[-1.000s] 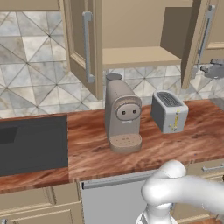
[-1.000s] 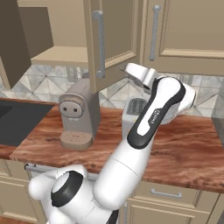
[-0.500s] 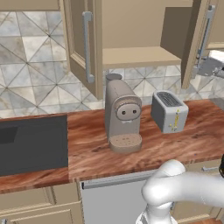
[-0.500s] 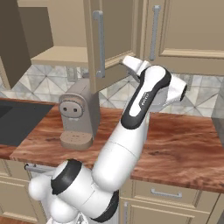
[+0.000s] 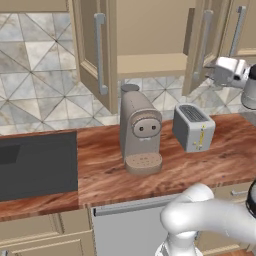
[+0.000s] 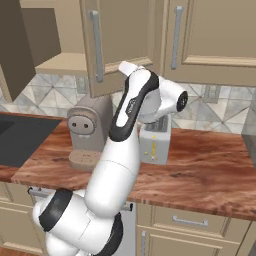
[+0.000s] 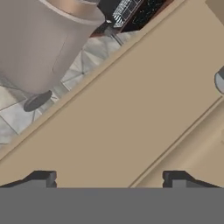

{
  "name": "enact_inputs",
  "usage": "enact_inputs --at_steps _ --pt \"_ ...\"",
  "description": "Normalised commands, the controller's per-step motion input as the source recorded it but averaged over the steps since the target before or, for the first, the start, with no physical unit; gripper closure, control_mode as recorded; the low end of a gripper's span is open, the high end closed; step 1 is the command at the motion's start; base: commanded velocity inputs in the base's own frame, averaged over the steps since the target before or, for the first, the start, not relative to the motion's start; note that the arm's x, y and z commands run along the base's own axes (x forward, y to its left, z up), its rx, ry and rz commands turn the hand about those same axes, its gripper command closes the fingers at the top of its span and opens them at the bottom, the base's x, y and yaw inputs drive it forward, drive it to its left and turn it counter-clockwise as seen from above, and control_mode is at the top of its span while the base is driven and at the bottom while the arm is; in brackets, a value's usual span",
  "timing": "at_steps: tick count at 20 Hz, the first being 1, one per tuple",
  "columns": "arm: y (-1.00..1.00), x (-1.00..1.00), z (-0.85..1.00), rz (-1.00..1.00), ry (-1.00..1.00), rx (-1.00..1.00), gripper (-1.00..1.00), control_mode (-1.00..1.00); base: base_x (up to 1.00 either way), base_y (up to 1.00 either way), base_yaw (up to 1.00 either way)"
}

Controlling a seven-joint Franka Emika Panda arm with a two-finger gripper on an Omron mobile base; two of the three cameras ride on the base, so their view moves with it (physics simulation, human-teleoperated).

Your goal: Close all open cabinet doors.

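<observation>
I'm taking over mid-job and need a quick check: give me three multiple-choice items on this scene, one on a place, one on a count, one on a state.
1. Where does the toaster stand?
A. On the counter, right of the coffee machine in the left base view
B. On the cabinet shelf
C. On the black cooktop

2. How many wall cabinet doors stand swung open?
A. None
B. Two
C. Four

3. How is the tool set?
A. Shut on a handle
B. Open, close to a door panel
C. Shut on the toaster

Key: 1 A, it sits on the wood counter beside the machine. 2 B, the left door and right door both angle outward. 3 B, the hand view shows its fingertips apart, holding nothing.
</observation>
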Motion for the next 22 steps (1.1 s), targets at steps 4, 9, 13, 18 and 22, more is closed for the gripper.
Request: enact_inputs --at_steps 4,9,13,18,22 --pt "0.79 0.54 -0.01 -0.25 0.00 -0.04 -1.00 -1.00 0.00 0.00 0.00" --pt "0.61 0.76 0.00 -0.24 0.00 -0.02 -1.00 -1.00 0.00 0.00 0.00" --pt "0.53 0.81 0.00 -0.24 0.00 0.00 -1.00 -1.00 0.00 0.00 0.00" --pt "0.28 0.69 0.00 -0.21 0.05 0.00 -1.00 -1.00 0.00 0.00 0.00" --pt "-0.01 0.39 0.00 -0.08 0.14 0.00 -1.00 -1.00 0.00 0.00 0.00"
